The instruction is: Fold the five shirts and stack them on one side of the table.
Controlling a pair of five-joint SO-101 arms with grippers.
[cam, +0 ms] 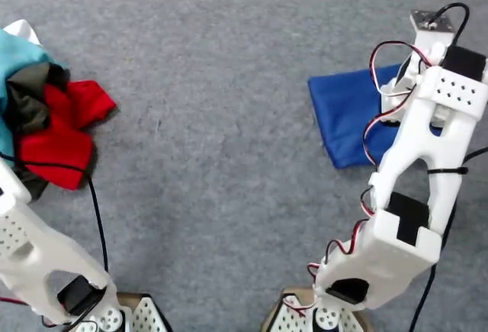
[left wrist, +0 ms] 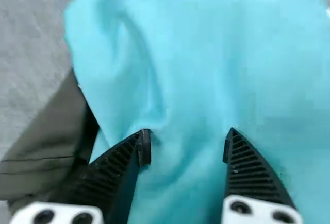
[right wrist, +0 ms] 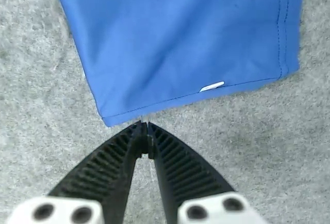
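Two hands are shown. The left hand is spread wide over a turquoise shirt, with nothing gripped; an olive shirt lies beside it. The right hand is pressed shut and empty, its tips just at the hem of a folded blue shirt. On the grey table, the blue shirt is laid near the right edge. The turquoise and olive shirts and a red shirt are heaped at the left edge.

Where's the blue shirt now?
The blue shirt lies flat on the table's right side in the high view, partly beneath the right arm, its edge by the right gripper.
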